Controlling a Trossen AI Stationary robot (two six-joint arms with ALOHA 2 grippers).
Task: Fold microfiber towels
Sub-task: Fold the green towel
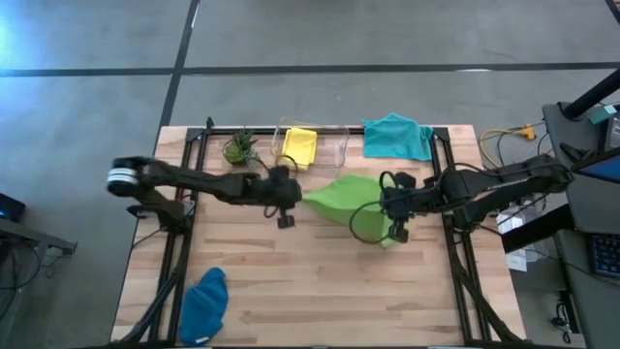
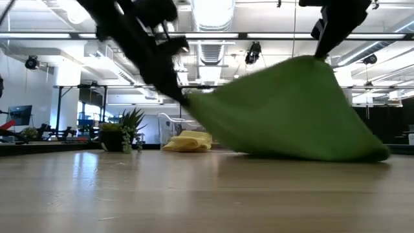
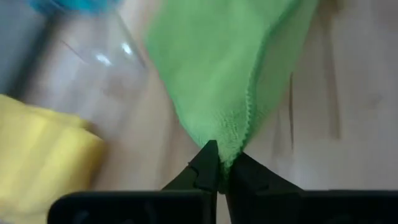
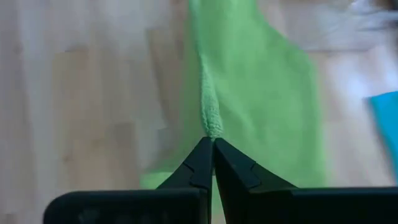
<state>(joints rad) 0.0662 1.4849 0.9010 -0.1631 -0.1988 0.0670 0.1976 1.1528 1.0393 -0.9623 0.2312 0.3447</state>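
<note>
Clear bin (image 1: 329, 145) holding yellow towel (image 1: 298, 145), both arms' fingers pinched on lime towel (image 1: 349, 199) — lifted

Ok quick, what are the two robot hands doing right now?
Left gripper: shut on a corner of the green towel.
Right gripper: shut on another edge of the green towel.

four towels (image 1: 349, 199); one clear bin (image 1: 334, 145); one potted plant (image 1: 239, 147); two arms (image 1: 194, 182).
</note>
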